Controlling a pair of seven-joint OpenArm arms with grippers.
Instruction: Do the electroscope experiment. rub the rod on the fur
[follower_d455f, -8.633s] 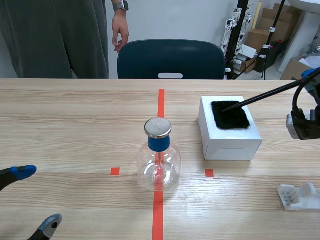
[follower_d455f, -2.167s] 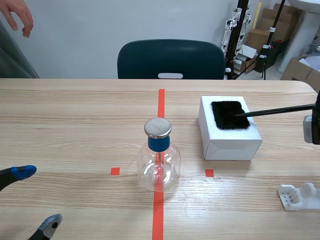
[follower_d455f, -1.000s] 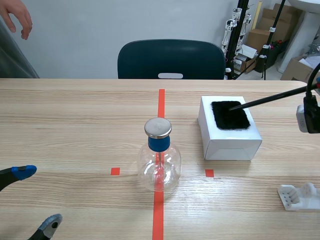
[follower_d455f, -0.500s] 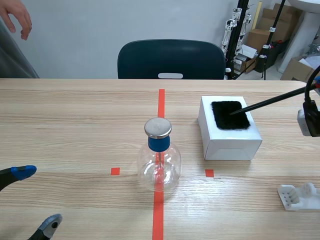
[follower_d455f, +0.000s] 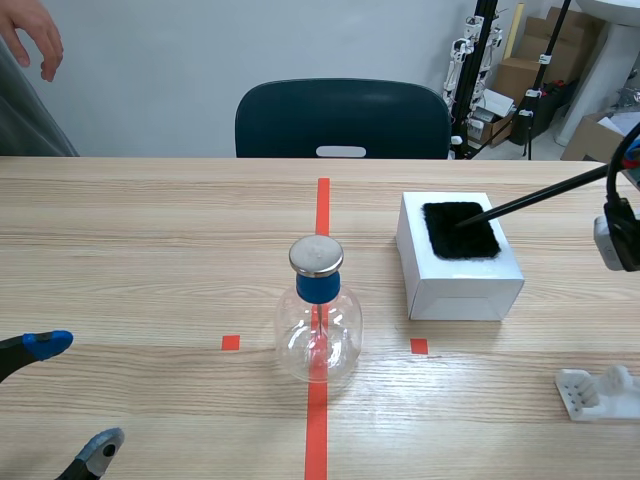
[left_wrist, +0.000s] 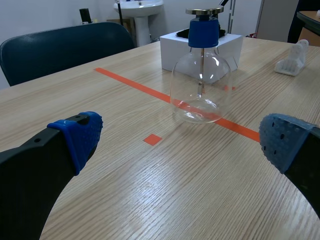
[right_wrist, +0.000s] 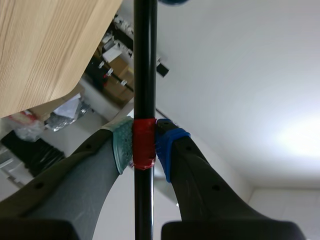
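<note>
On the white box (follower_d455f: 455, 288): your rod (follower_d455f: 535, 196) has its tip down on the fur (follower_d455f: 450, 240), about mid-patch; it appears to touch.
Rod axis: long and straight, slanting from the high held end at the table's right edge down and leftward to the low tip.
Right gripper (right_wrist: 144, 145): both pads are clamped on the rod's red tape band (right_wrist: 143, 150); the shaft runs on ahead past the fingers.
Fur: black patch lying flat on the box top, right of the centre tape line.
Electroscope flask (follower_d455f: 318, 335): upright on the centre line, nearer you than the box and well apart from it; metal cap (follower_d455f: 316, 256) over blue collar (follower_d455f: 318, 287).
Left gripper (left_wrist: 180, 144): fingers wide apart, nothing between them, low at the near left, flask ahead.
Surroundings: white holder (follower_d455f: 598, 392) near right; chair (follower_d455f: 342, 118) beyond the table; a person's hand (follower_d455f: 30, 30) far left.
</note>
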